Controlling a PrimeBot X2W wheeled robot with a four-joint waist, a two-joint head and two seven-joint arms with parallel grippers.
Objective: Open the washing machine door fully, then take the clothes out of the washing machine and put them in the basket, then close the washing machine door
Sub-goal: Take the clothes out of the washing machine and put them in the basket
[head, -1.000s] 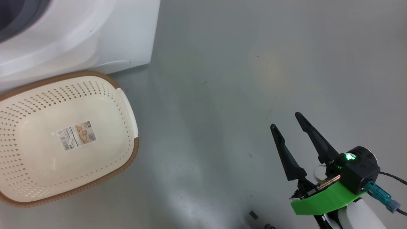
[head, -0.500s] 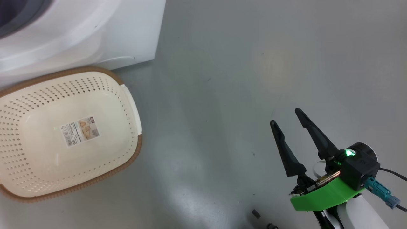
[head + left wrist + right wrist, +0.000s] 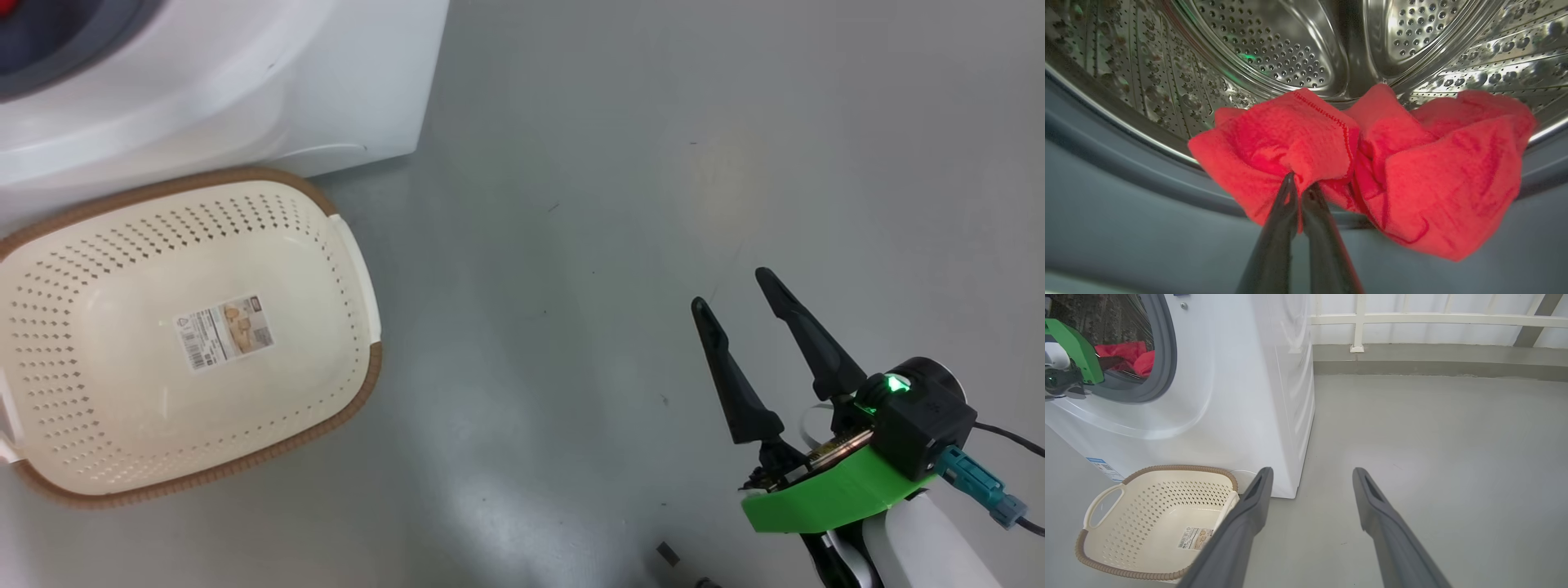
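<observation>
Inside the steel drum (image 3: 1274, 53) of the washing machine (image 3: 1241, 396), my left gripper (image 3: 1300, 185) is shut on a fold of the red clothes (image 3: 1372, 163). The bundle hangs just over the grey gasket (image 3: 1126, 196). In the right wrist view the clothes (image 3: 1133, 355) show in the round opening, with my left gripper (image 3: 1112, 361) reaching in. The empty cream basket (image 3: 371, 376) sits on the floor in front of the washing machine (image 3: 326, 82). My right gripper (image 3: 731, 288) hovers open over bare floor, well right of the basket (image 3: 1180, 468). The washing machine door is out of view.
Grey floor (image 3: 571, 204) stretches to the right of the machine and basket. A low ledge with a white railing (image 3: 1412, 320) runs along the far wall. A small dark scrap (image 3: 668, 554) lies on the floor near my right arm.
The head camera has shifted, so the basket and machine sit further right in its view. My left gripper has shut on the clothes. The right gripper has stayed open.
</observation>
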